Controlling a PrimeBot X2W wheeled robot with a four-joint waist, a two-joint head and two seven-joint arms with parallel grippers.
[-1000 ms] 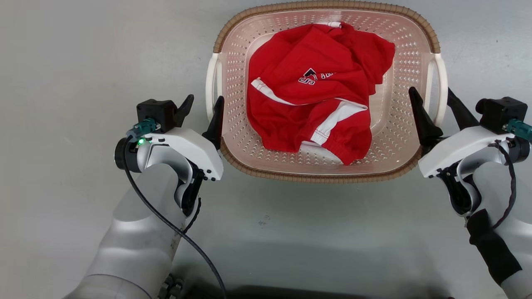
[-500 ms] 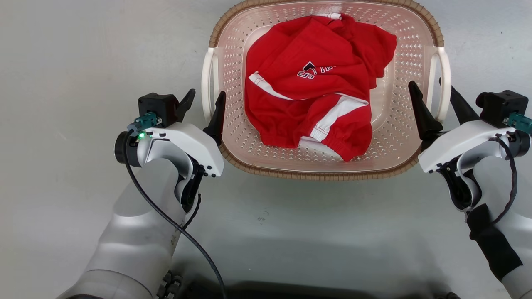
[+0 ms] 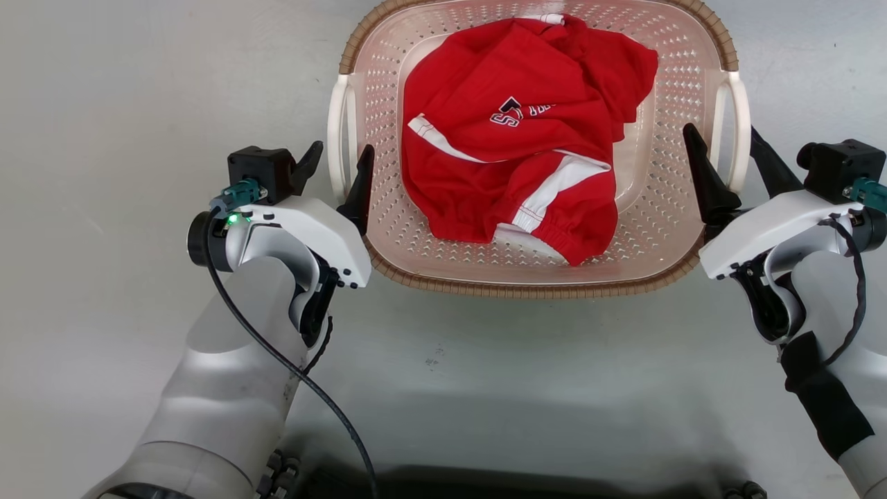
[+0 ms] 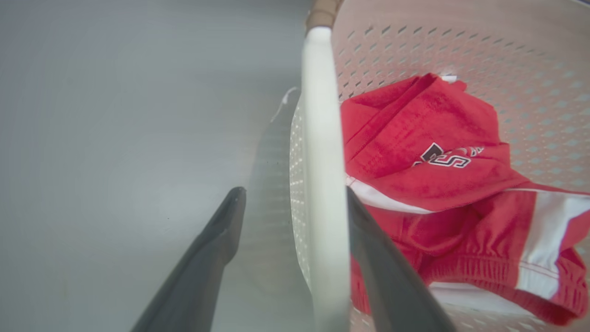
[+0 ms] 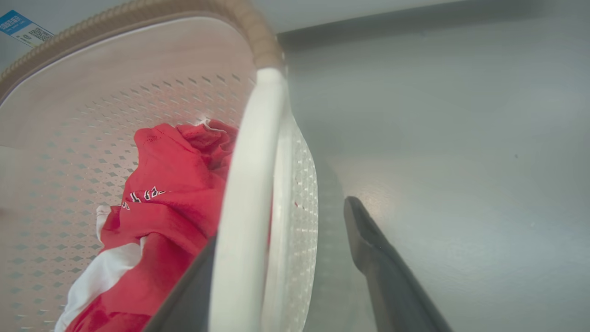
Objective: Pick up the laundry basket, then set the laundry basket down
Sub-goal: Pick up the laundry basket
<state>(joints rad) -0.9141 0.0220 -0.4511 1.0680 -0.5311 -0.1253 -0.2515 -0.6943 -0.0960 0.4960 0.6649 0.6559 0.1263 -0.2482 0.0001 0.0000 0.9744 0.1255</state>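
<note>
The laundry basket (image 3: 527,290), pale pink and perforated with a brown woven rim, fills the top middle of the head view. My left gripper (image 3: 339,161) is open and straddles the basket's white left handle (image 3: 337,132). One of its fingers is outside the handle and the other is on the basket side. In the left wrist view that handle (image 4: 322,138) runs up between the spread fingers of the left gripper (image 4: 295,193). My right gripper (image 3: 723,142) is also open, straddling the right handle (image 3: 739,125). In the right wrist view the handle (image 5: 251,184) hides part of the inner finger.
A crumpled red garment (image 3: 513,159) with white stripes and lettering lies in the basket. Grey table top shows left and right of the basket and below it. A black cable (image 3: 277,360) hangs along my left forearm. The dark edge of my base (image 3: 485,485) lines the bottom.
The basket now looks a little larger and sits higher in the head view. Its handles lie slightly further along between my fingers. Both grippers stay open.
</note>
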